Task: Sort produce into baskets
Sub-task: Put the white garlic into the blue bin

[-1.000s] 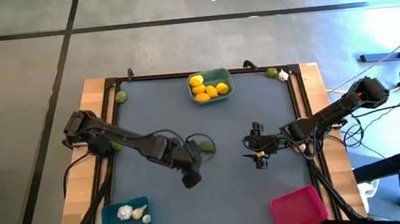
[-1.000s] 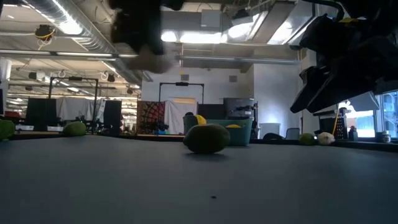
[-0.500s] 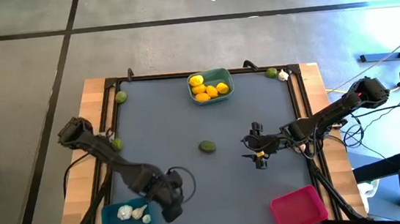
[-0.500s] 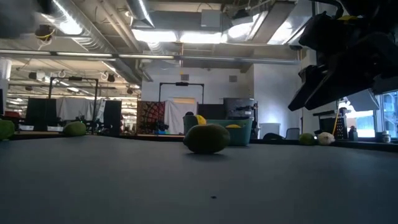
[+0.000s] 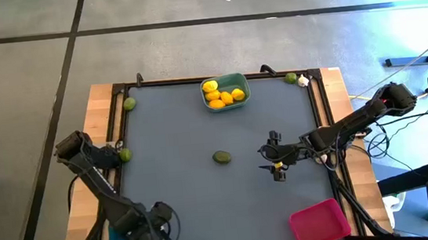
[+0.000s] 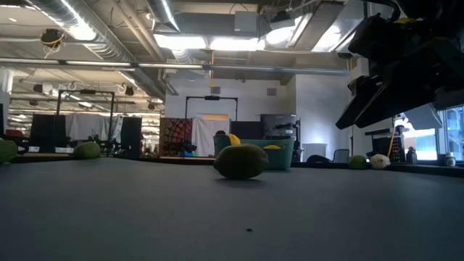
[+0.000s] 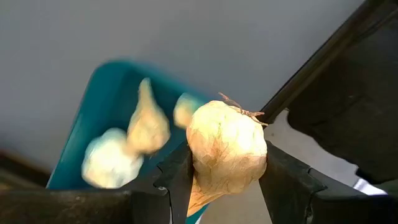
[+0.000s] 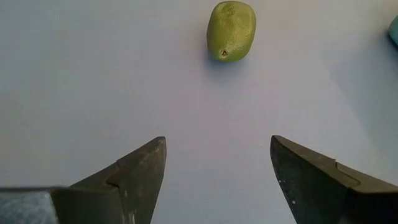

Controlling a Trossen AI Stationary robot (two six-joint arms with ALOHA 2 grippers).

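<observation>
One garlic bulb (image 7: 227,149) is clamped between the left gripper (image 7: 225,177) fingers, hanging over the blue basket (image 7: 93,118) at the table's near-left corner; you can see three bulbs already in it. You're on the drop step: open the fingers over the basket's middle, not its rim. Right gripper (image 8: 217,171) stands wide and empty, aimed at the lime (image 8: 231,30) lying mid-table (image 5: 176,139). Next I'd have you close in on that lime. Lemons sit in the teal basket (image 5: 236,82); the pink basket (image 5: 318,222) looks empty, so likely limes go there.
</observation>
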